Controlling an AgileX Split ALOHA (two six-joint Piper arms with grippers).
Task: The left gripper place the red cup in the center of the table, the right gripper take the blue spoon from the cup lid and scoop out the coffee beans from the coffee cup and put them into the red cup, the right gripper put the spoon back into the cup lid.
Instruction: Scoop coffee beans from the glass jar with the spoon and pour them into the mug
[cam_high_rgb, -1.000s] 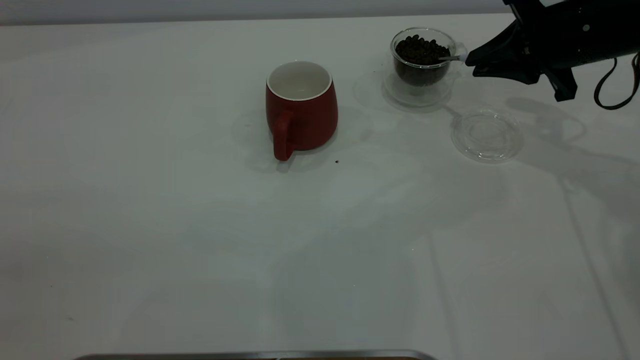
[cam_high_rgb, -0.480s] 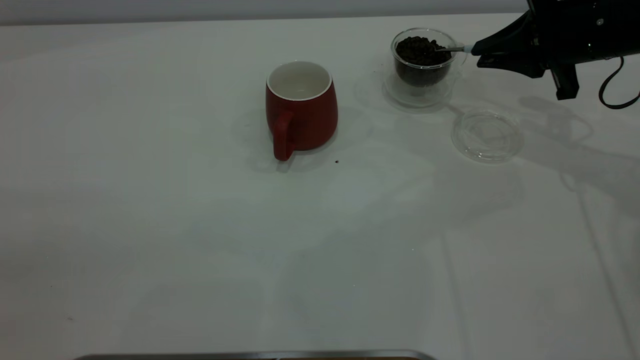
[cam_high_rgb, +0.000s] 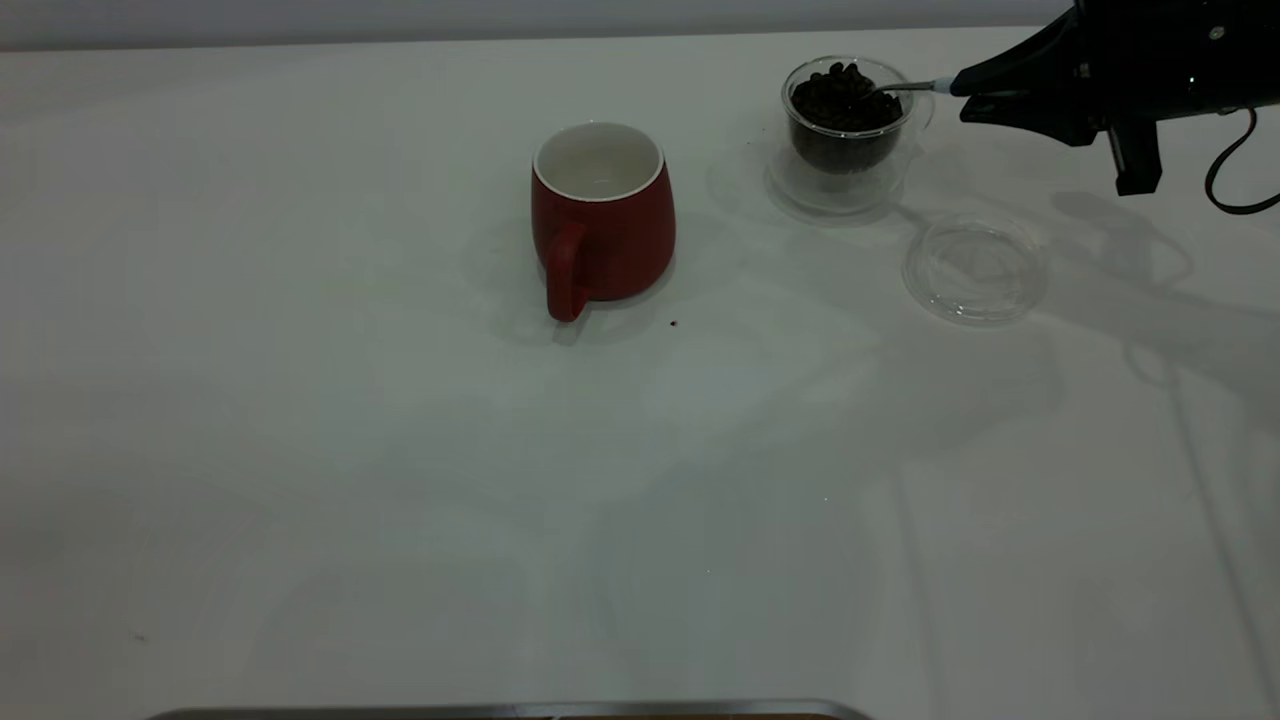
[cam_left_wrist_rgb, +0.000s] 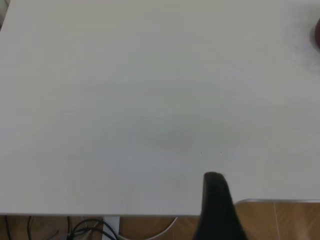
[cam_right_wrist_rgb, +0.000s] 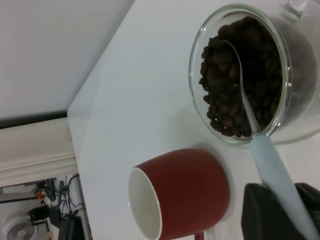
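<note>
**Spoon bowl in the beans, right pincer gripping the handle**

The right pincer (cam_high_rgb: 965, 92) hangs above the far right part of the table (cam_high_rgb: 400, 480), its dark fingers (cam_right_wrist_rgb: 265, 212) closed on the pale blue handle of the blue spoon (cam_right_wrist_rgb: 260, 145). The spoon reaches out from the fingertips, its silver neck crossing the rim of the coffee cup (cam_high_rgb: 845, 125) just ahead of the pincer. In the right wrist view the metal bowl lies among the coffee beans (cam_right_wrist_rgb: 240, 75), tipped partly on edge, with beans heaped around and over it; how many sit in the bowl cannot be told.

The coffee cup stands upright on its wide clear base, directly in front of the pincer's tips, with only the spoon bridging the two. The pincer itself does not touch the glass.

The cup lid (cam_high_rgb: 975, 268) lies flat on the table below and slightly nearer the camera than the pincer, apart from the coffee cup, with nothing on it.

Farther out, beyond the coffee cup from the pincer, the red cup (cam_high_rgb: 600, 215) stands upright near the middle of the table, well apart from the pincer, its handle turned toward the exterior camera. Its white inside looks bare. A dark speck (cam_high_rgb: 673, 323) lies on the table just beside its base.

The left pincer (cam_left_wrist_rgb: 217, 210) sits over the table's near edge, away from all the things; only one dark finger shows, so its opening cannot be told.
</note>
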